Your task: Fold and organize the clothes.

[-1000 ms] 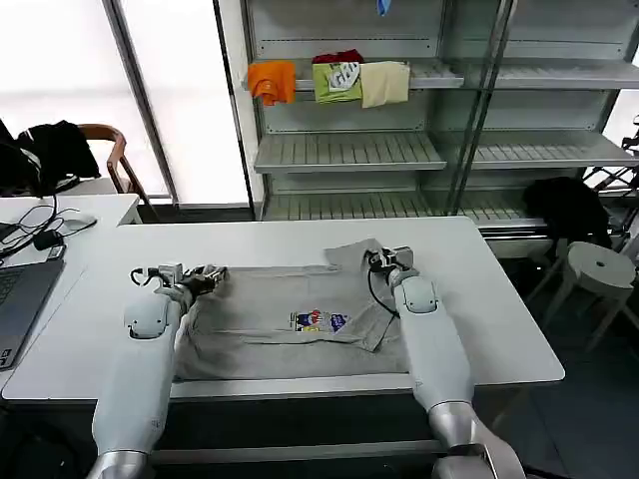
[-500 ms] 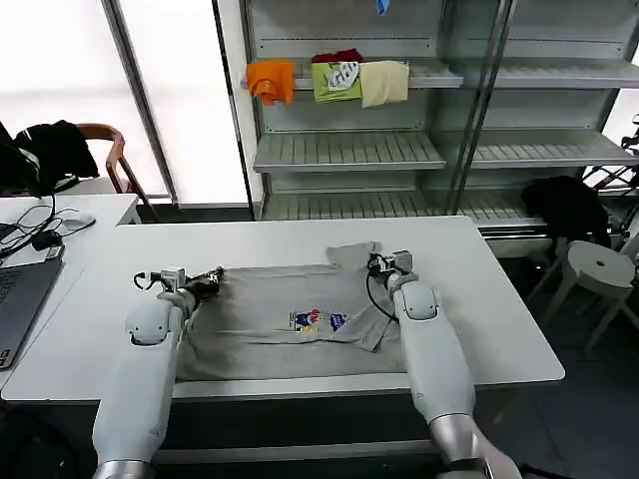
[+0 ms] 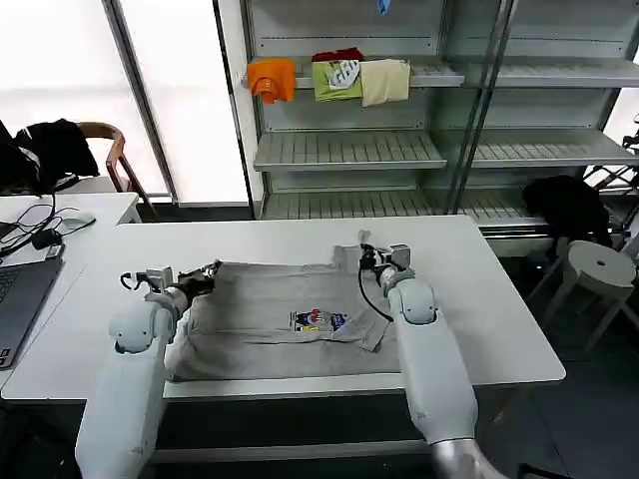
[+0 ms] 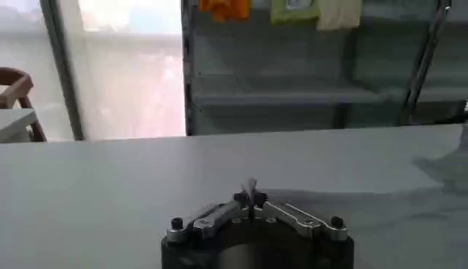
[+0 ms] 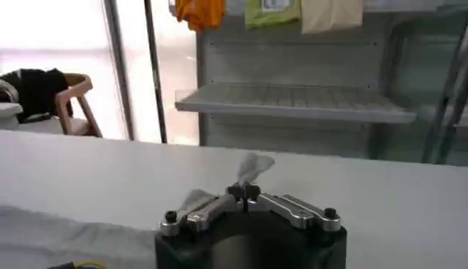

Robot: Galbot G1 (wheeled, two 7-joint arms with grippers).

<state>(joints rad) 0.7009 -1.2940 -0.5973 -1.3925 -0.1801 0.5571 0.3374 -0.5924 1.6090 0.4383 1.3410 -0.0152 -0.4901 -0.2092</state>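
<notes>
A light grey shirt (image 3: 262,321) with a small multicoloured chest print (image 3: 319,320) lies spread on the white table (image 3: 479,299), its right side folded over toward the middle. My left gripper (image 3: 207,271) is at the shirt's far left corner, shut on a pinch of grey cloth (image 4: 249,186). At the far right corner my right gripper (image 3: 365,255) is shut on another tuft of the shirt (image 5: 251,167). In the left wrist view the gripper (image 4: 250,197) has its jaws closed together, and so does the gripper (image 5: 245,192) in the right wrist view.
Behind the table a metal shelf (image 3: 349,150) carries orange (image 3: 272,78), green (image 3: 337,78) and cream (image 3: 384,82) garments. A laptop (image 3: 20,294) and cables lie on the desk at left. A chair with black clothing (image 3: 55,150) stands behind it, and a stool (image 3: 597,267) stands at right.
Both grippers have moved slightly toward the table's far side, still holding the shirt's corners. The left arm has swung outward to the left, pulling the far edge flatter.
</notes>
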